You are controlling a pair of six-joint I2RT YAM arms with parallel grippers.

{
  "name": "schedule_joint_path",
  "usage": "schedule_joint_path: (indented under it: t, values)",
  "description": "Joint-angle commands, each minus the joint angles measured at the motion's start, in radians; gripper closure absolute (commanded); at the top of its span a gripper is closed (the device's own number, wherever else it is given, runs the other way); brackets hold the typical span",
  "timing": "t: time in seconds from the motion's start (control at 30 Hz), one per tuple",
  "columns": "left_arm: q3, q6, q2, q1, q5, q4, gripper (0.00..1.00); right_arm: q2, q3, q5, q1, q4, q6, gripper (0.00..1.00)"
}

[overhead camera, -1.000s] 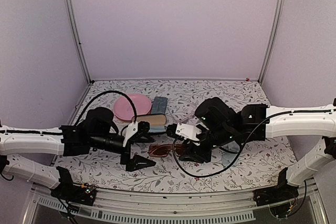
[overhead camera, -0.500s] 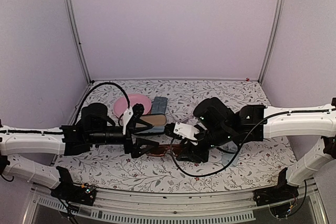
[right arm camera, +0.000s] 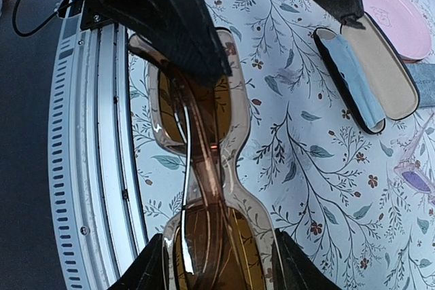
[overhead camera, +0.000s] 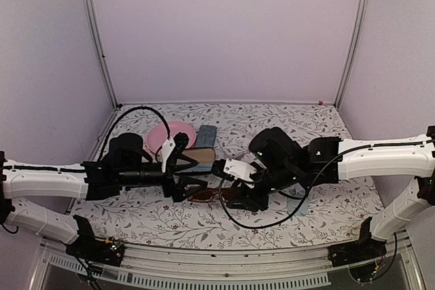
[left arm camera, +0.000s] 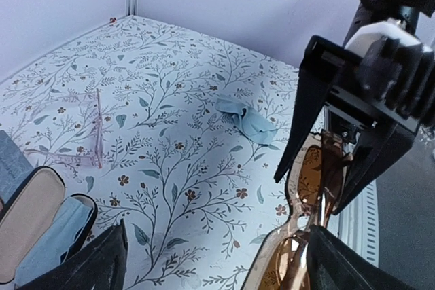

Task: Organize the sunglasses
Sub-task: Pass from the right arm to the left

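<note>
The reddish-brown sunglasses (overhead camera: 207, 195) are held folded above the table's front, between the two grippers. My right gripper (right arm camera: 217, 252) is shut on one lens end of them (right arm camera: 204, 168), a finger on each side. It also shows in the top view (overhead camera: 228, 191). My left gripper (left arm camera: 217, 236) is open wide at the other end of the sunglasses (left arm camera: 309, 188), and its right finger (left arm camera: 353, 263) overlaps the near lens. The left gripper shows in the top view (overhead camera: 196, 178). The pale pinkish sunglasses (left arm camera: 95, 140) lie unfolded further back and also show in the right wrist view (right arm camera: 414, 178).
An open black oval case (overhead camera: 200, 156) with a blue cloth inside lies behind the left gripper. A pink plate (overhead camera: 170, 135) and a grey-blue case (overhead camera: 206, 134) sit behind it. A crumpled light blue cloth (left arm camera: 248, 120) lies at the table's right front. The table's front rail (right arm camera: 95, 168) is close by.
My left gripper has swung back from the front of the table, to the end of the reddish-brown sunglasses. The right gripper has barely moved.
</note>
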Motion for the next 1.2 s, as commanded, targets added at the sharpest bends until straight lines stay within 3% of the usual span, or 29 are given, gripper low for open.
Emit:
schedule_joint_path:
  t: [0.0,0.17,0.4,0.67,0.8,0.97,1.17]
  values:
    - [-0.01,-0.011,-0.075,0.033,-0.035,0.044,0.07,0.023,-0.02,-0.017,-0.031,0.065,0.014,0.69]
    - [-0.026,-0.077,-0.128,0.11,-0.143,0.02,0.06,0.053,-0.026,-0.061,-0.089,0.132,-0.006,0.69]
    - [-0.056,-0.164,-0.186,0.237,-0.172,0.001,0.06,0.196,0.067,-0.126,-0.154,0.152,-0.078,0.7]
    - [-0.085,-0.095,-0.187,0.246,-0.02,0.008,0.08,0.241,0.132,-0.274,-0.197,0.13,-0.037,0.69]
    - [-0.113,0.022,-0.203,0.19,0.012,0.039,0.12,0.241,0.179,-0.43,-0.237,0.037,0.027,0.69]
    - [-0.13,0.291,-0.206,0.014,-0.043,0.044,0.11,0.243,0.216,-0.61,-0.278,-0.088,0.099,0.69]
    - [-0.137,0.551,-0.194,-0.087,-0.091,0.044,0.09,0.249,0.203,-0.765,-0.292,-0.175,0.143,0.68]
